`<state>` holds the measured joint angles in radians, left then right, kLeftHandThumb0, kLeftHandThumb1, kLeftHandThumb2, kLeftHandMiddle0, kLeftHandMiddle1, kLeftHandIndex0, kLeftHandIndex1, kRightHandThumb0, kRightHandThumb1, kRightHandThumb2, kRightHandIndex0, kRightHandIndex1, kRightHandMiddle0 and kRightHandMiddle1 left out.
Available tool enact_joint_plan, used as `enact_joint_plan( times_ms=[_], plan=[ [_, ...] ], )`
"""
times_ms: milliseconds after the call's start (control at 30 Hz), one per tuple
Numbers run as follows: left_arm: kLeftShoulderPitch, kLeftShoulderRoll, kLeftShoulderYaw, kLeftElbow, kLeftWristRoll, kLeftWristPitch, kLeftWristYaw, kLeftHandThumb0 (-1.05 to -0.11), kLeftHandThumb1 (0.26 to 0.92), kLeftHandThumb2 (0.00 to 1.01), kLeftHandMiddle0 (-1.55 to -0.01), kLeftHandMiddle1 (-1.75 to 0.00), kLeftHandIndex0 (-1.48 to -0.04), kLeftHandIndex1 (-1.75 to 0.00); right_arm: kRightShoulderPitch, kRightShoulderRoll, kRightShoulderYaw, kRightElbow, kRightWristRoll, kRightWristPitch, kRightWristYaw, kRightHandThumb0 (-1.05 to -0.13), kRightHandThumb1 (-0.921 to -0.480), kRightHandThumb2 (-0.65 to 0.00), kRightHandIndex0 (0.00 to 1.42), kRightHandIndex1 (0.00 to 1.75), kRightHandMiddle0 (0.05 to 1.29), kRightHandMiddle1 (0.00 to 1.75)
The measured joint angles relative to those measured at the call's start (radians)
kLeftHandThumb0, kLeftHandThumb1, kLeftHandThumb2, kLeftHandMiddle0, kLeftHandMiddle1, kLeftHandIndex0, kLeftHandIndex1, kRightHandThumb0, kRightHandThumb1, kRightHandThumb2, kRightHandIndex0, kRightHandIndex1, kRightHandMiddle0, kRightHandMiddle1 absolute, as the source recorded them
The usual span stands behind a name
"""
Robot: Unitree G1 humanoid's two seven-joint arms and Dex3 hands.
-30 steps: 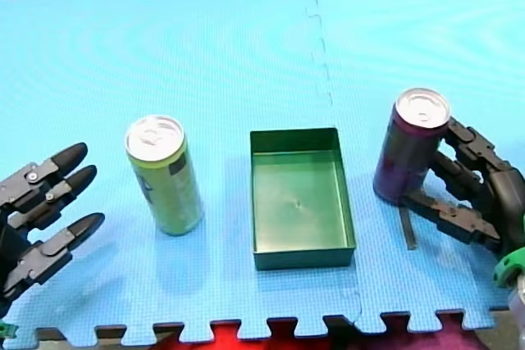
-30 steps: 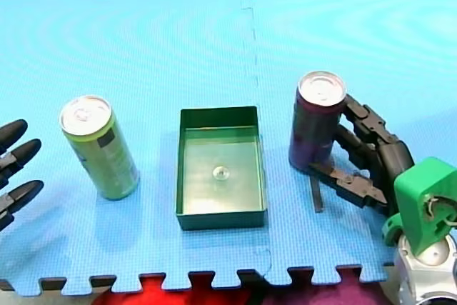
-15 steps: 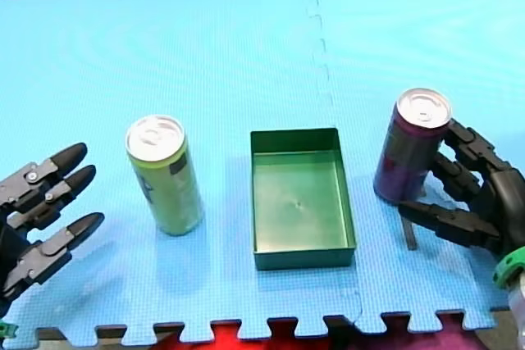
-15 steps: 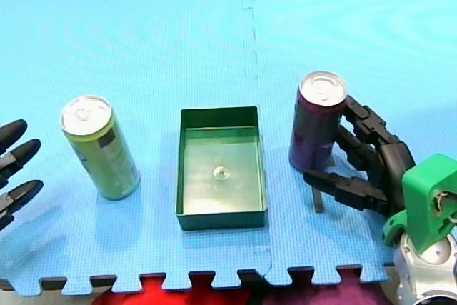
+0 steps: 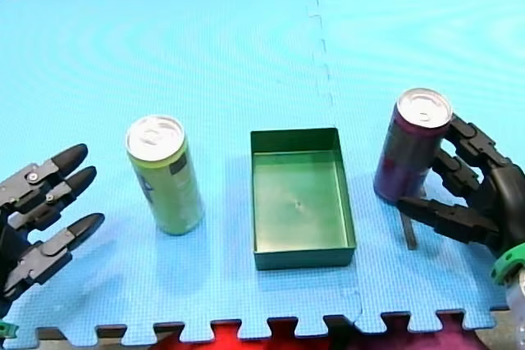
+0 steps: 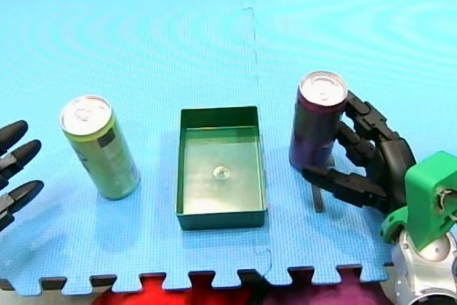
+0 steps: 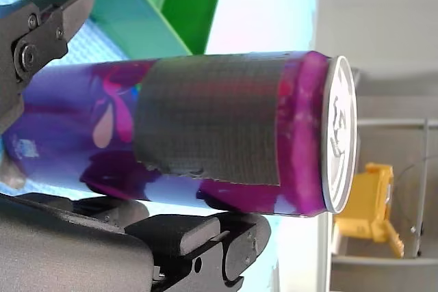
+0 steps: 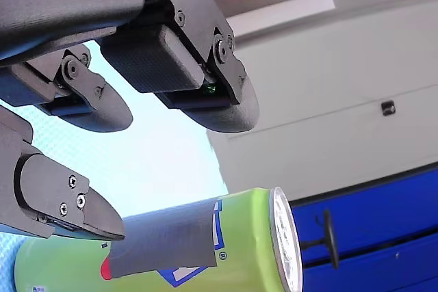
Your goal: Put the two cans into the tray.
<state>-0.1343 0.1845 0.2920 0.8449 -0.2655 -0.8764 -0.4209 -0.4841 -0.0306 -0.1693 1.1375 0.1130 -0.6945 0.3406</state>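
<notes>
Purple can [image 5: 410,149], right of centre, is standing upright on the blue foam mat [image 5: 246,55] just beside the green tray [image 5: 303,258]; the right hand [image 5: 469,194] is open beside it. Green can [image 5: 164,174], left of the tray, is standing untouched; the left hand [image 5: 41,211], lower left, is holding nothing. Both cans are probably light, thin-walled and slick: grip mid-body, gently.

No legible text
Grey tape patches [image 7: 205,121] sat on the purple can [image 7: 301,135] and green can [image 8: 239,237]; no lettering was readable.
</notes>
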Motion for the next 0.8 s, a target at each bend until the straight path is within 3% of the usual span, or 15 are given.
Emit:
enact_joint_plan(
  times_ms=[233, 800],
  plan=[
    [0.006, 0.0, -0.001, -0.015, 0.005, 0.003, 0.003, -1.048, 0.844, 0.0, -0.72, 0.0, -0.74, 0.0, -0.024, 0.01, -0.002, 0.015, -0.002, 0.008, -0.008, -0.513, -0.595, 0.0, 0.36, 0.01, 0.36, 0.01],
    [0.01, 0.001, -0.001, -0.017, 0.004, 0.004, 0.001, -1.048, 0.846, 0.0, -0.72, 0.0, -0.75, 0.0, -0.047, 0.019, 0.011, 0.02, -0.019, 0.03, -0.038, -0.513, -0.598, -0.001, 0.39, 0.01, 0.36, 0.0]
  ],
)
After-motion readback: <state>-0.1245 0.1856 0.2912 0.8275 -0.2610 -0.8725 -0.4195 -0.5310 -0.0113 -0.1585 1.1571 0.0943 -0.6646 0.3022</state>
